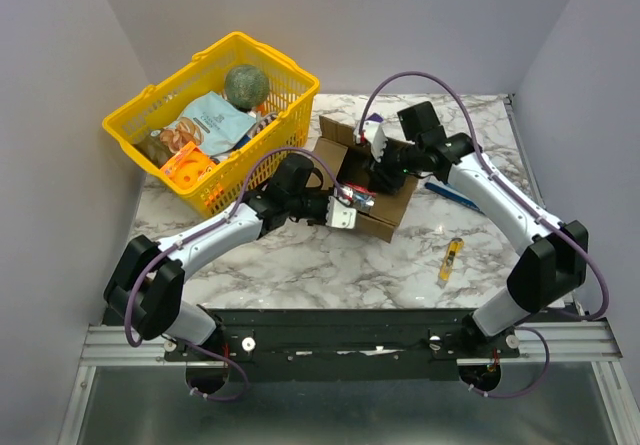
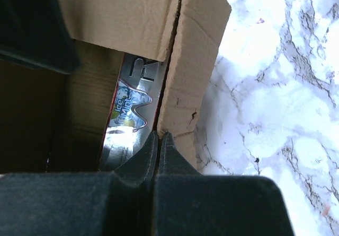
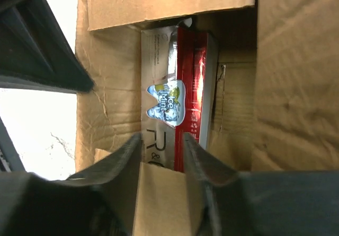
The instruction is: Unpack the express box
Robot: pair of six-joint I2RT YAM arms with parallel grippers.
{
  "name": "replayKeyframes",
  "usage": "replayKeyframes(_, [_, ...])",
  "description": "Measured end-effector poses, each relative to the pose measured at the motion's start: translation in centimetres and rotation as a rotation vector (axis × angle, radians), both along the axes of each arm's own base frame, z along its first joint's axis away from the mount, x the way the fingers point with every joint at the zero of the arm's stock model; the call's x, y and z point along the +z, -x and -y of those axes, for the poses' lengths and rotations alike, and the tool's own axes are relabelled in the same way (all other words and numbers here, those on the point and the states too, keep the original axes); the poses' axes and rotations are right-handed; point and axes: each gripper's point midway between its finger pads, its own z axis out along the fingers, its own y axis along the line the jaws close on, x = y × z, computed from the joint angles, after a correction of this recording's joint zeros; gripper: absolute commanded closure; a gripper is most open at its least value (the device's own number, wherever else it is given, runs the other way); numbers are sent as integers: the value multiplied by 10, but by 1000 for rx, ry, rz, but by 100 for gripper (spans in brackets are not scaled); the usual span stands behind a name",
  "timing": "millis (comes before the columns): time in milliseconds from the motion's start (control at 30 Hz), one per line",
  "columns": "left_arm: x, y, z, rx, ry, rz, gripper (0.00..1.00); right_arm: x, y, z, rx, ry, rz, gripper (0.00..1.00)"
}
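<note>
Flaps of the express box (image 1: 398, 205) are seen folded open, so the opening part of the job can be counted as done. The box is set near the middle of the table (image 1: 330, 265), close to the yellow basket (image 1: 135, 135), and both arms are reached over it.

Inside the box, a long red and silver toothpaste carton (image 3: 180, 87) is seen lying flat on the bottom. It has not been lifted out yet, so the unpacking is judged to be unfinished. Whether other things are hidden deeper in the box cannot be told.

The left end effector (image 2: 159, 136) is found at the near left side of the box. Its fingers are pressed tight together, and the edge of a cardboard wall looks to be pinched between them, as if the box is being held steady.

The right end effector (image 3: 162, 138) is held over the open box. Its fingers are spread apart and nothing is gripped by them. One end of the carton and a bit of flap are seen between them.

A small yellow thing (image 1: 452, 260) is seen on the table to the right. Whether it was taken from the box cannot be told. What is left, by the look of it, is for the carton to be grabbed, lifted out and put down outside the box.
</note>
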Motion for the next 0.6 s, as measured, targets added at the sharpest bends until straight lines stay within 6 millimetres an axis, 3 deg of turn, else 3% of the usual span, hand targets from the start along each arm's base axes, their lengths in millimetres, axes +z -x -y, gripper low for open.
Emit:
replayKeyframes(167, [7, -8, -2, 45, 32, -30, 100, -14, -4, -8, 45, 27, 2, 46])
replayKeyframes(300, [18, -11, -1, 72, 67, -72, 92, -28, -8, -15, 79, 53, -1, 44])
replayKeyframes(433, [33, -14, 2, 104, 114, -129, 62, -36, -12, -23, 108, 65, -1, 39])
replayKeyframes(600, [66, -20, -7, 180, 192, -119, 47, -47, -17, -33, 149, 79, -41, 35])
